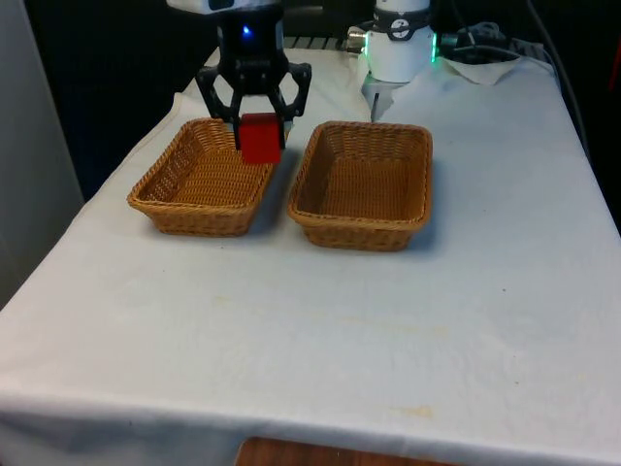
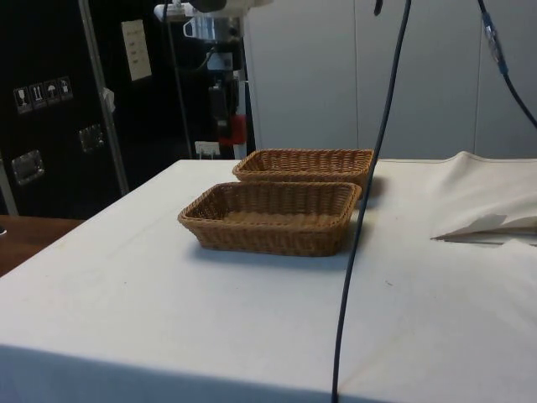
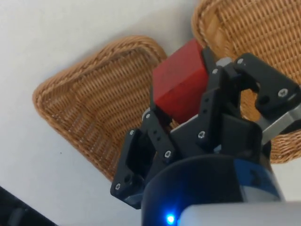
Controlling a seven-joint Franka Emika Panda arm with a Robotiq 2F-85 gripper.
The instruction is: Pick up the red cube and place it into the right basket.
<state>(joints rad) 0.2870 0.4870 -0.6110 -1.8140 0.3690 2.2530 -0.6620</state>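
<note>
The black two-finger gripper (image 1: 258, 126) was clamped on the small red cube (image 1: 260, 138), holding it in the air above the far inner corner of the brown woven wicker basket on the front view's left (image 1: 199, 180). The matching woven wicker basket on the front view's right (image 1: 364, 184) was just beside the first, which looked like the goal, so the carry seemed nearly done.

To do it well, the cube should stay at its present height, stop over the middle of that first basket, then come down close to the weave before release, so it does not bounce out.

In the side view the cube (image 2: 232, 130) was a small red patch beyond the far basket against dark cabinets, so its height above the white-clothed bench (image 1: 320, 320) was hard to judge. The wrist view hid the cube's gripped faces behind the fingers (image 3: 155, 136).
</note>
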